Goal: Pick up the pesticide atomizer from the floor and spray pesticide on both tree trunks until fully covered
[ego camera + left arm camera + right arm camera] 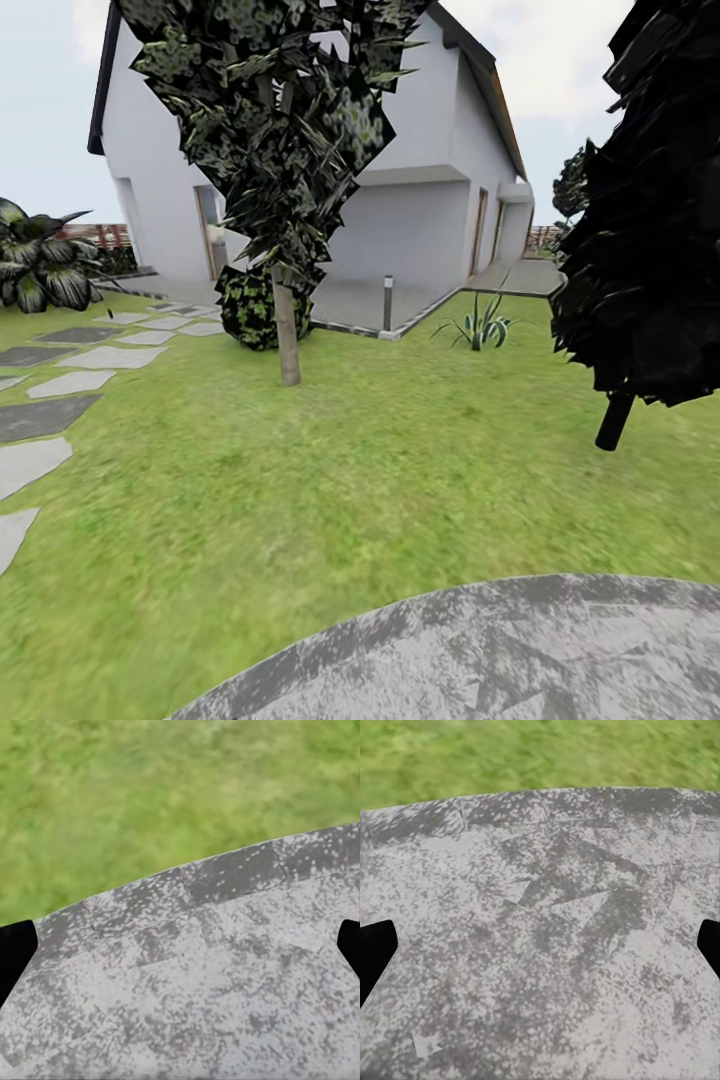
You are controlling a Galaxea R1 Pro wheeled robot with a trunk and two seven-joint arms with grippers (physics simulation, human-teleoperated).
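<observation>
The pesticide atomizer is out of view. One tree with jagged dark green foliage stands ahead on the lawn, its pale trunk several steps away, left of centre. My left gripper hangs open over a mottled grey stone slab, its black fingertips wide apart with nothing between them. My right gripper is likewise open above the same kind of grey slab, black fingertips at the picture's edges. Green grass lies beyond the slab.
A black-leaved tree with a thin black trunk stands close at the right. Grey stepping stones run along the left. A white house, a round bush, a short lamp post and a palm lie behind.
</observation>
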